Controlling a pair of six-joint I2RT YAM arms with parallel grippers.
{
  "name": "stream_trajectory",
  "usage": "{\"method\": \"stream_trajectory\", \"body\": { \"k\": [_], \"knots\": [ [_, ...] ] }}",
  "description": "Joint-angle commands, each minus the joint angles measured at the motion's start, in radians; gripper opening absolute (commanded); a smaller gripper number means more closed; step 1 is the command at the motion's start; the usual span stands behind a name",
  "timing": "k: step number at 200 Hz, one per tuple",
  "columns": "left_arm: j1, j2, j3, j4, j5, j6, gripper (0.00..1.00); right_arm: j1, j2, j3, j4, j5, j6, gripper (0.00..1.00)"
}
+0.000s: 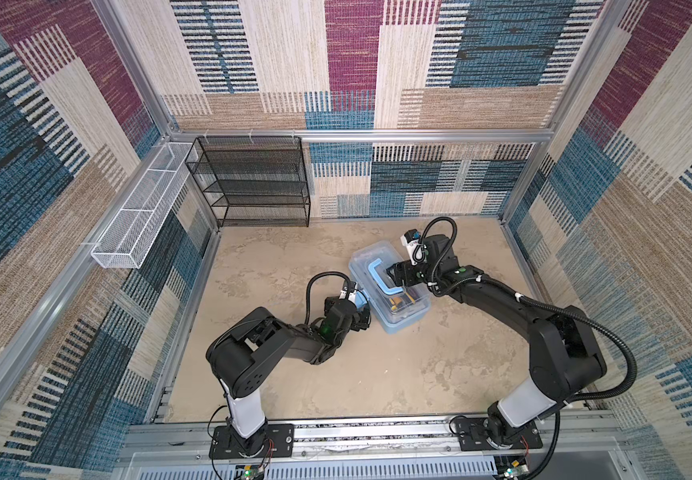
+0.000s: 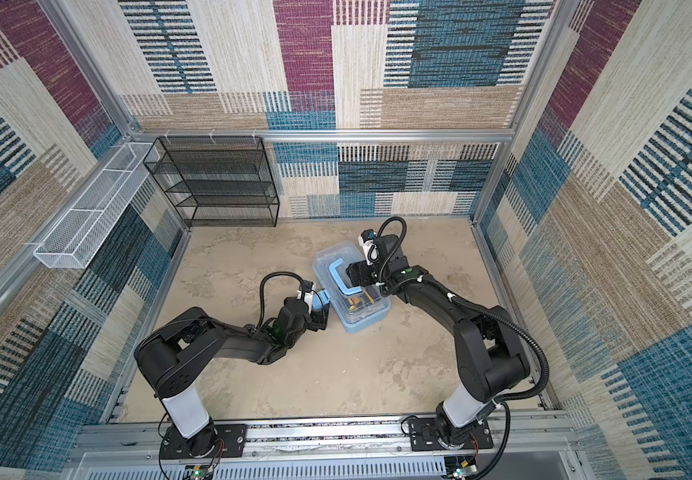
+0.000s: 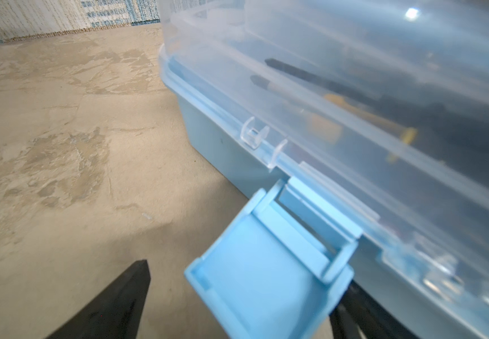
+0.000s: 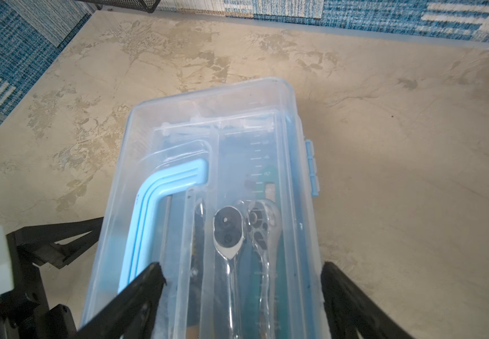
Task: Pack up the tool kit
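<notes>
The bench [image 1: 336, 374] is big and sandy brown. The tool kit [image 1: 400, 324] sits near the middle of it, a bit closer to the far edge, and it is turned at a slant. Its clear lid [image 4: 208, 117] is down on the blue bottom part.

The right gripper [image 4: 241, 267] is over the lid with its jaws wide apart. One finger is just beside the handle [image 1: 377, 274]. The other finger is out past the long rim on the hinge side. It holds nothing. I can't tell if the tips press on the lid or just hang above it.

The left gripper [image 3: 243, 287] is low, by the long side of the tool kit that faces the left arm. Its jaws are wide too, and they hold nothing.

The handle lies flat on top of the lid. The latch [image 3: 266, 264] is smaller. It is flipped open and sticks out from the side, between the left gripper's fingers, not hooked on the lid. There are two shiny ratchets [image 4: 227, 232], side by side under the lid.

The tools look packed and the lid looks shut, so I think the step now is locking the latch. Next, the left gripper should push the latch up and in against the lid's rim until it catches. The tool kit looks light, so it may slide. The right gripper should keep it still.
</notes>
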Motion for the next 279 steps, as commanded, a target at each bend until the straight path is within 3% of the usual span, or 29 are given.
{"method": "stream_trajectory", "body": {
  "k": [1, 116, 231, 279],
  "knots": [
    [0.004, -0.023, -0.017, -0.005, -0.063, 0.010, 0.94, 0.000, -0.017, 0.005, 0.018, 0.015, 0.000, 0.86],
    [0.019, -0.098, -0.045, -0.020, -0.090, 0.032, 0.95, 0.033, -0.040, 0.032, -0.011, 0.035, 0.000, 0.77],
    [0.041, -0.116, -0.046, -0.013, -0.043, 0.015, 0.95, 0.175, 0.033, 0.090, -0.015, 0.033, 0.063, 0.27],
    [0.045, -0.106, -0.040, 0.003, -0.023, 0.006, 0.95, 0.205, 0.068, 0.103, -0.023, 0.023, 0.065, 0.17]
  ]
}}
